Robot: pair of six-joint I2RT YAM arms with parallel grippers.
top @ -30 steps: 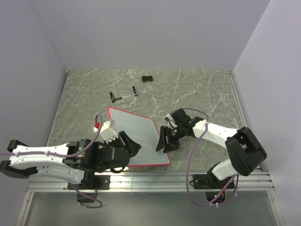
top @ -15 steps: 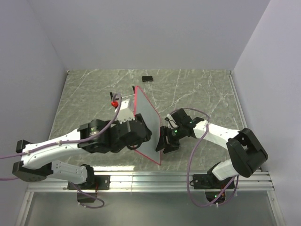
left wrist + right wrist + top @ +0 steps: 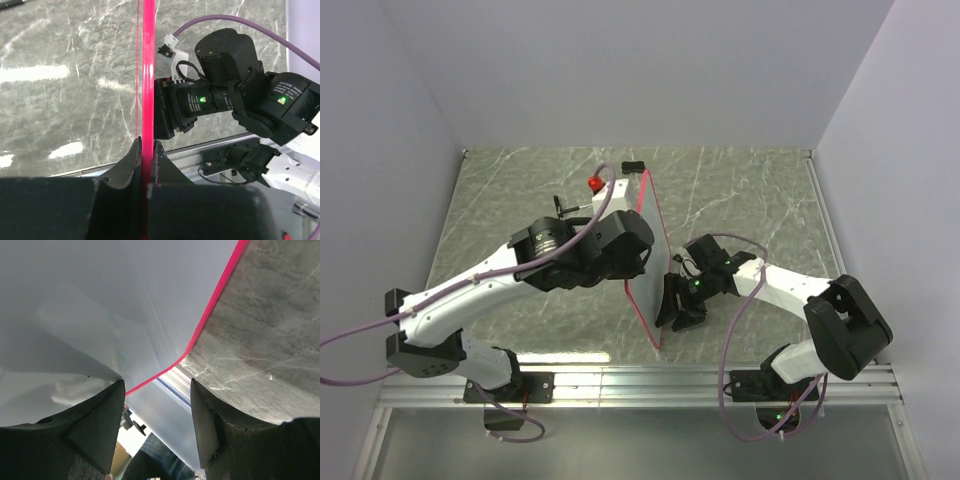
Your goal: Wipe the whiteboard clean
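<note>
The whiteboard (image 3: 648, 272) stands almost on edge in the middle of the table, its red-pink frame running from far to near. My left gripper (image 3: 634, 243) is shut on its frame; in the left wrist view the frame (image 3: 148, 75) runs straight up from between the jaws of the left gripper (image 3: 146, 150). My right gripper (image 3: 672, 304) is open, low on the board's right side. In the right wrist view the board's white face (image 3: 100, 300) and rounded corner sit just beyond the right gripper (image 3: 156, 390), whose fingers hold nothing. No scribbles show on the face I see.
A small black block (image 3: 634, 166) lies at the far middle of the marble table. A wire stand (image 3: 563, 206) lies left of it, partly under my left arm. An aluminium rail (image 3: 670, 378) runs along the near edge. Walls close in on three sides.
The left arm has swung up and away from me, tipping the whiteboard from a lower tilt to nearly upright. Its jaws have clamped tight on the frame. The right gripper has barely moved.
</note>
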